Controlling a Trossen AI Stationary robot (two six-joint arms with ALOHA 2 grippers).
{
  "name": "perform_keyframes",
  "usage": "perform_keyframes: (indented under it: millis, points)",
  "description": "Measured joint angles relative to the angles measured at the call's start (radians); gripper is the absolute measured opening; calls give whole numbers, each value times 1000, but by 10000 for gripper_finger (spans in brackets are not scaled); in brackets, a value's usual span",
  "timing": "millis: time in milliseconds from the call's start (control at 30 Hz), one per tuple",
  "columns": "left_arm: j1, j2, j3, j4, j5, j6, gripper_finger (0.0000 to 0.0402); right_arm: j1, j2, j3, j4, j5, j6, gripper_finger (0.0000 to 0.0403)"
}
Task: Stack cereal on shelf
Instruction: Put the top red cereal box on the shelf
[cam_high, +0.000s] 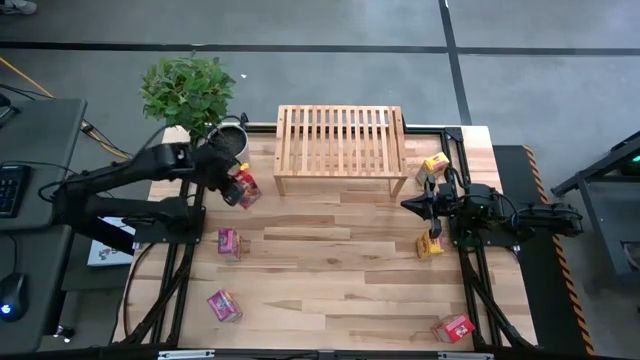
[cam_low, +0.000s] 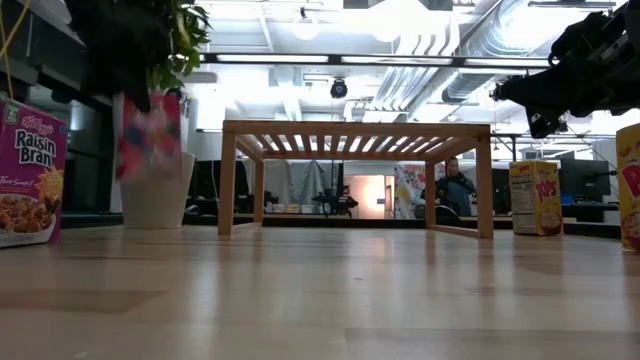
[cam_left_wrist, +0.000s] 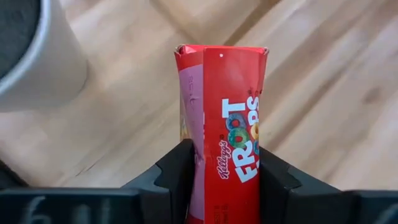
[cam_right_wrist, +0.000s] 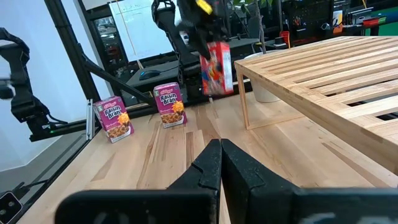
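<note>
Tabletop (cam_high: 340, 250); shelf (cam_high: 340, 140) at its far edge, bare. Left claw (cam_left_wrist: 225, 171) clamped on red cereal box (cam_left_wrist: 227, 124), lifted, near shelf's left end beside white pot (cam_high: 232, 140). Right claw (cam_right_wrist: 221, 163) together, idle at right. Risk: narrow side-pinch, box may twist or slip. Box's long axis runs outward from the claw.

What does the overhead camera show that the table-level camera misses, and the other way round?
Only the overhead view shows the red cereal box near the table's front right corner. Only the table-level view shows a person in the room behind. Both show the slatted light-wood shelf, bare on top.
</note>
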Motion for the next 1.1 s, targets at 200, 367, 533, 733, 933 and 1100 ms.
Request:
perform_keyframes:
  millis: [200,367,533,733,933,1100]
  points:
    - [-99,6,192,-12,-27,-16,116,0,0,0,0,0,0,0]
    - [-156,123,346,-6,-92,89,116,0,0,0,0,0,0,0]
    - [-147,307,592,-2,-199,311,116,0,0,0,0,0,0,0]
    - [-51,561,878,-9,-234,559,116,0,0,0,0,0,0,0]
    - [98,756,1037,-62,-156,789,116,0,0,0,0,0,0,0]
    - [198,840,1067,-137,-150,962,116,0,0,0,0,0,0,0]
